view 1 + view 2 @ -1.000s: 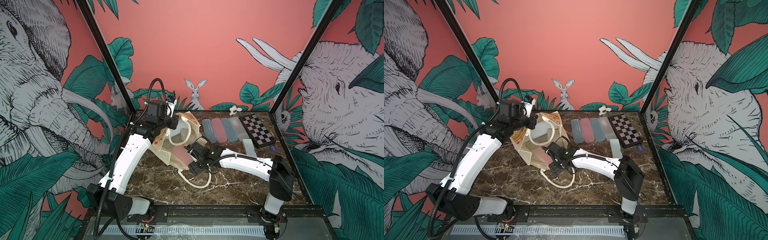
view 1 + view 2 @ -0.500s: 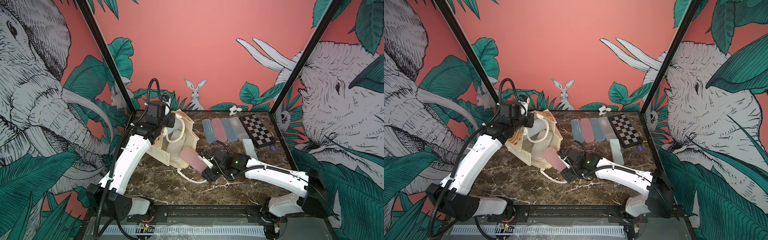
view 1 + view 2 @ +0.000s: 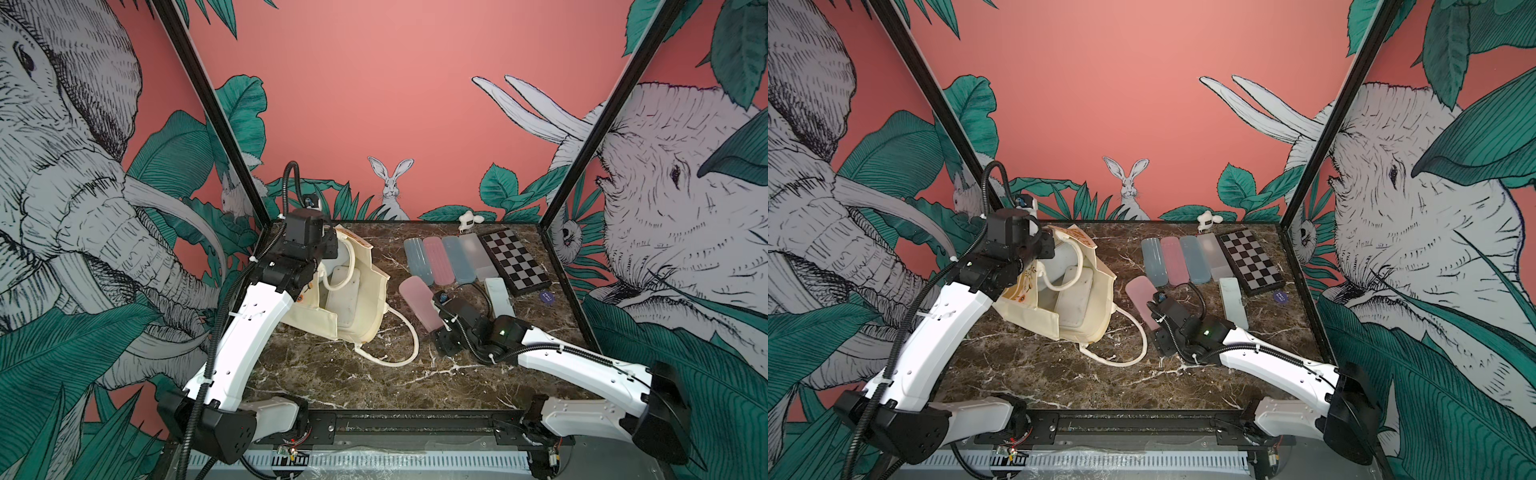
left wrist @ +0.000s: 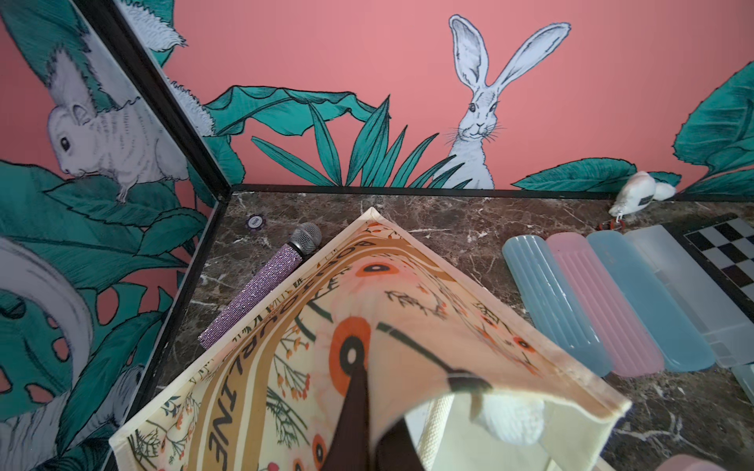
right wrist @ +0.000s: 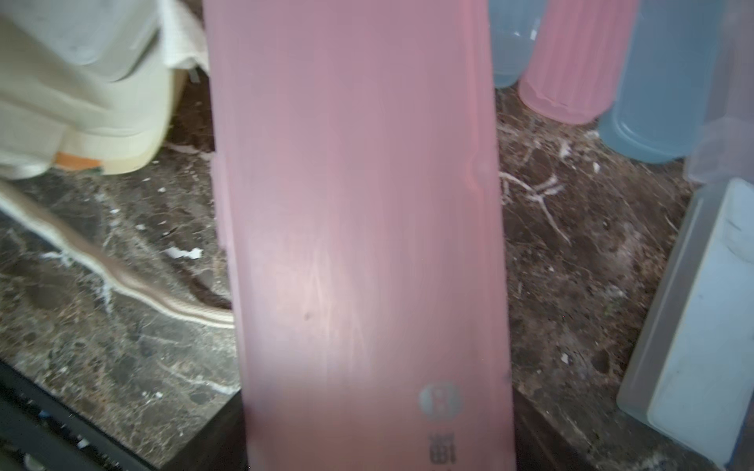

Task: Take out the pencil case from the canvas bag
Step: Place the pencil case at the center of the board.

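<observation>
Dark marble tabletop (image 3: 332, 374) below, jungle mural behind. Gripping the near end of the pink pencil case (image 3: 417, 299) with the right fingers (image 5: 220, 444), spread wide around it. Out of the canvas bag (image 3: 357, 307), lying between it and the row of cases (image 3: 442, 259); cannot tell whether its far end touches marble. Pinching the bag's printed wall with the left fingers (image 4: 355, 412), fully closed, propping the mouth up. Probably time to set down: lower flat onto bare marble, steer clear of the loose loop handle (image 3: 409, 340) and the row, level the case before letting go, then draw straight back.
</observation>
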